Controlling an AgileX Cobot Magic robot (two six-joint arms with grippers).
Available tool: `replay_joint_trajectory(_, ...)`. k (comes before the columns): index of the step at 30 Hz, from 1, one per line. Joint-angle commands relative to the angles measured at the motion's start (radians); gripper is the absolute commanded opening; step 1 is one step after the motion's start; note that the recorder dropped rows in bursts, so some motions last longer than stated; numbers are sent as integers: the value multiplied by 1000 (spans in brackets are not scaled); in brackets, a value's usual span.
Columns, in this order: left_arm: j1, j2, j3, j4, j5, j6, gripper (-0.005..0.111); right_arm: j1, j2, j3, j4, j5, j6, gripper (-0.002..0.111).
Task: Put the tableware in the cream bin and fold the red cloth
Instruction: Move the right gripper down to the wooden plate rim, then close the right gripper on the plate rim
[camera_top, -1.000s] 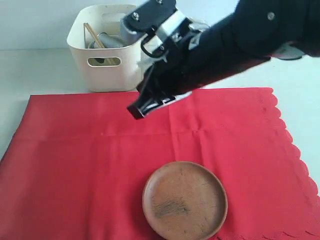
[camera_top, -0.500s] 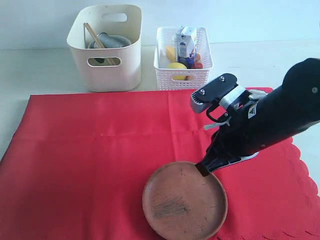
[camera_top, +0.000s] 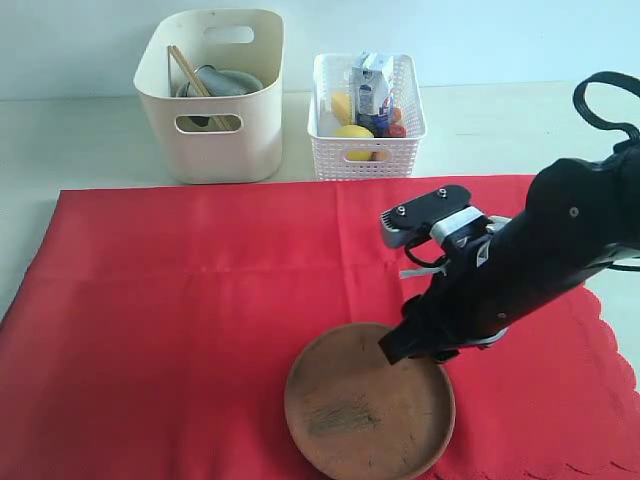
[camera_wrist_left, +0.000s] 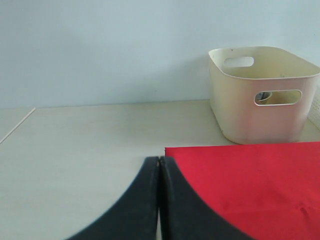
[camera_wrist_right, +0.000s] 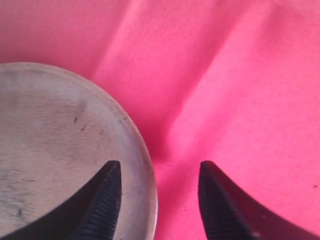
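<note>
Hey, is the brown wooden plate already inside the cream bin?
No, the wooden plate lies on the red cloth, well apart from the cream bin.

a robot lab bench dressed up as a dining table: pale tabletop (camera_wrist_left: 75, 145), bare light-blue wall (camera_wrist_left: 100, 50), a black robot arm (camera_top: 560, 240) over a red cloth (camera_top: 180, 330), cream bin (camera_top: 250, 140) and white basket (camera_top: 365, 165) (groceries (camera_top: 355, 133) inside) behind.

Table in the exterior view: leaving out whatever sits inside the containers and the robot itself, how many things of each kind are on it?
Containers: 2, the cream bin and the white lattice basket
Cloths: 1, the red cloth
Plates: 1, the wooden plate
Total: 4
</note>
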Motion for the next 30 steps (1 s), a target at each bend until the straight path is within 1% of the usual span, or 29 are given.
replay_joint_trajectory(1, 0, -7, 3, -5, 0, -1, 1, -2, 7, 2, 59, 5, -76, 48)
replay_joint_trajectory(3, 0, -7, 3, -5, 0, -1, 1, -2, 23, 2, 110, 5, -122, 48)
replay_joint_trajectory(6, 0, -7, 3, -5, 0, -1, 1, -2, 66, 2, 228, 5, -261, 48)
replay_joint_trajectory(7, 0, -7, 3, -5, 0, -1, 1, -2, 100, 2, 311, 7, -363, 46)
replay_joint_trajectory(8, 0, -7, 3, -5, 0, -1, 1, -2, 112, 2, 338, 8, -395, 43)
replay_joint_trajectory(9, 0, -7, 3, -5, 0, -1, 1, -2, 132, 2, 357, 4, -430, 35)
replay_joint_trajectory(10, 0, -7, 3, -5, 0, -1, 1, -2, 138, 2, 357, 4, -430, 32)
replay_joint_trajectory(11, 0, -7, 3, -5, 0, -1, 1, -2, 141, 2, 357, 6, -430, 23)
replay_joint_trajectory(12, 0, -7, 3, -5, 0, -1, 1, -2, 141, 2, 357, 9, -430, 20)
replay_joint_trajectory(14, 0, -7, 3, -5, 0, -1, 1, -2, 141, 2, 357, 9, -430, 10)
replay_joint_trajectory(16, 0, -7, 3, -5, 0, -1, 1, -2, 141, 2, 357, 9, -427, 5)
replay_joint_trajectory(30, 0, -7, 3, -5, 0, -1, 1, -2, 141, 2, 360, 10, -395, 4)
